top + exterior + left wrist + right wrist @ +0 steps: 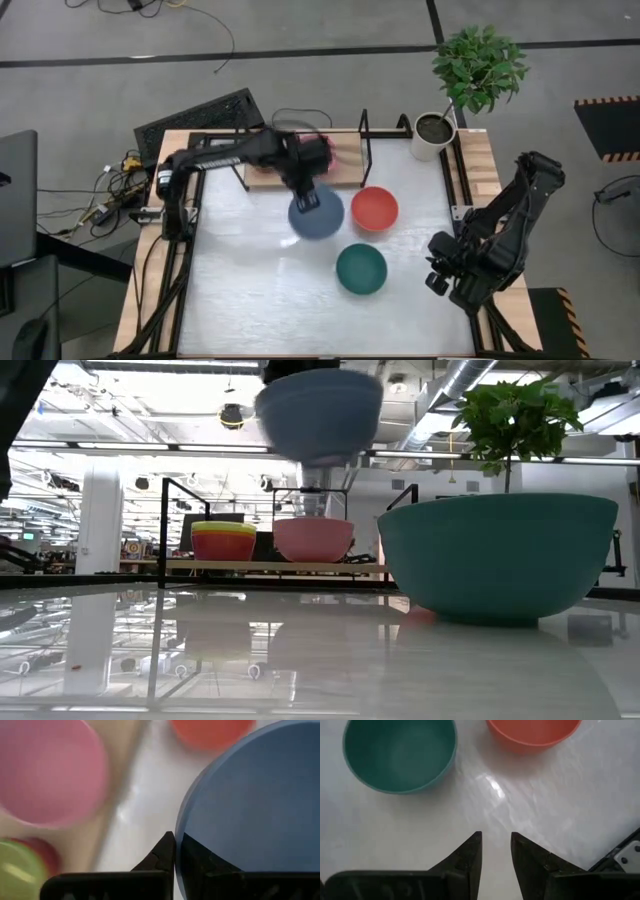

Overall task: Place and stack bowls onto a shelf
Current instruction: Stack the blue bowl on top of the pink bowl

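Now my left tool (175, 851) was clamped on the rim of the blue bowl (316, 213).
I held that bowl in the air above the tabletop (250, 290), just in front of the shelf (270, 566), where the pink bowl (313, 540) and a small stack topped in yellow (224, 528) sat. The red bowl (375, 208) and teal bowl (361, 268) rested nearby on the tabletop. My right tool (495, 851) waited at the tabletop's right edge, fingers apart, holding nothing.

Bright overhead light, tabletop (530, 795) glare, motion blur
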